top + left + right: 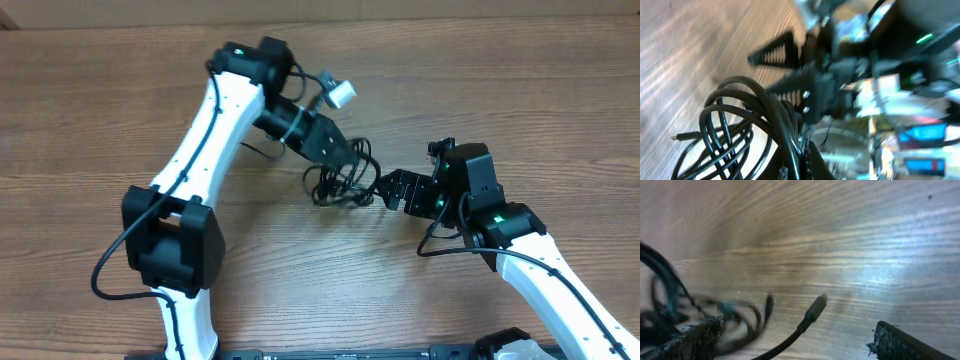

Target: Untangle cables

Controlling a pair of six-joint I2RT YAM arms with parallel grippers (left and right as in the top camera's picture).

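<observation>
On the left of my overhead feed, the left arm (215, 110) is rising from its base at the front edge of the table (90, 120), folding at a joint near the far side and angling back down toward the middle. That is leaving the left gripper (350, 162) pointing into the top of the cables (340, 185). The cables are hanging as one small tangled clump above the wood near the centre of the table, between the two grippers. The left gripper's jaws are sitting fully closed. Its own wrist feed is showing several looped strands of the cables (735, 120) running down into the pinch at the bottom of the frame, so I am reading it as clamped on the bundle. Moving right, the right arm (545, 265) is reaching in from the front right corner, bent low, with the right gripper (384, 188) levelled at the right side of the clump. Its jaws are standing wide apart and gripping nothing. The left wrist feed is giving me what overhead is not: the right gripper (760, 75) seen close up, its two ridged fingers (775, 52) spread just beyond the loops. The right wrist feed is adding a low view: a loose plug (816, 306) is up in the air between that gripper's spread fingers (695, 337), touching neither, with the blurred bundle off to the left.
</observation>
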